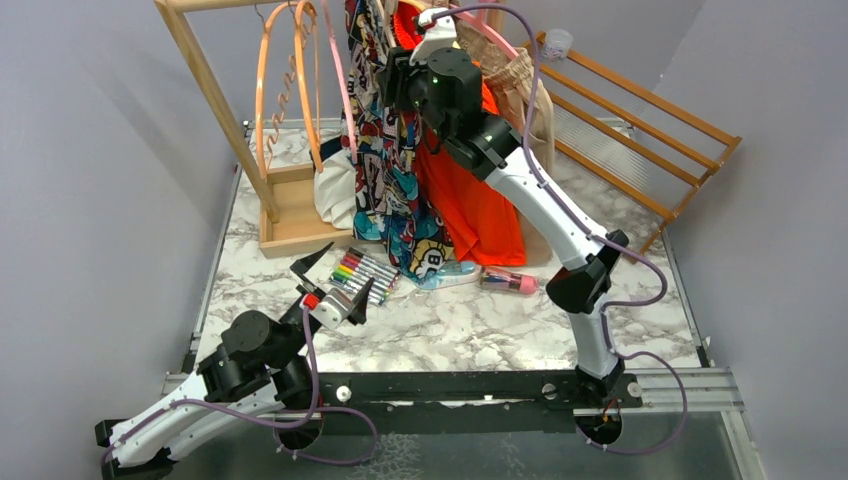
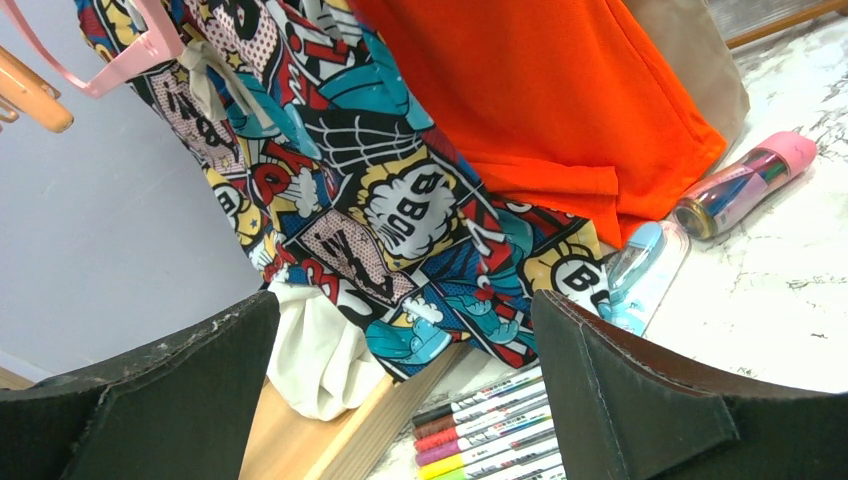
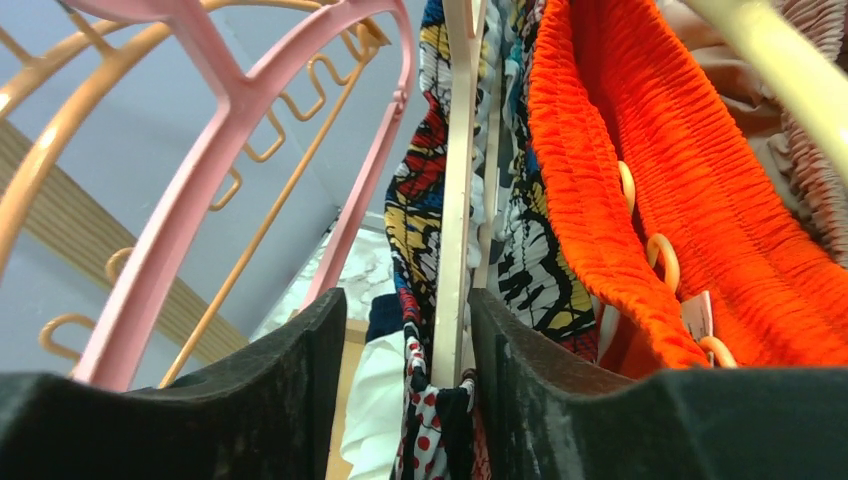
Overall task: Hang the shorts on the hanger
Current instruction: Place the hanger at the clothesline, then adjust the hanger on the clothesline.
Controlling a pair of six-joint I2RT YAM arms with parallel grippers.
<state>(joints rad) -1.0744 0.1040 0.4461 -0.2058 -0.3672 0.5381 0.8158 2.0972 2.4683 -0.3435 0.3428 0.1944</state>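
The comic-print shorts hang down from the wooden rack to the table, their waist draped over the cream hanger. My right gripper is up at the rack, beside the shorts' waist. In the right wrist view its jaws stand open around the hanger's arm and a fold of the shorts. The right finger lies against the hanger, and the left finger stands clear of the fabric. My left gripper is held well above the table, open and empty, facing the shorts' hem.
Plain orange shorts and beige shorts hang right of the comic pair. Pink and orange hangers hang to the left. A white cloth lies on the rack's base. Markers and a pen tube lie below.
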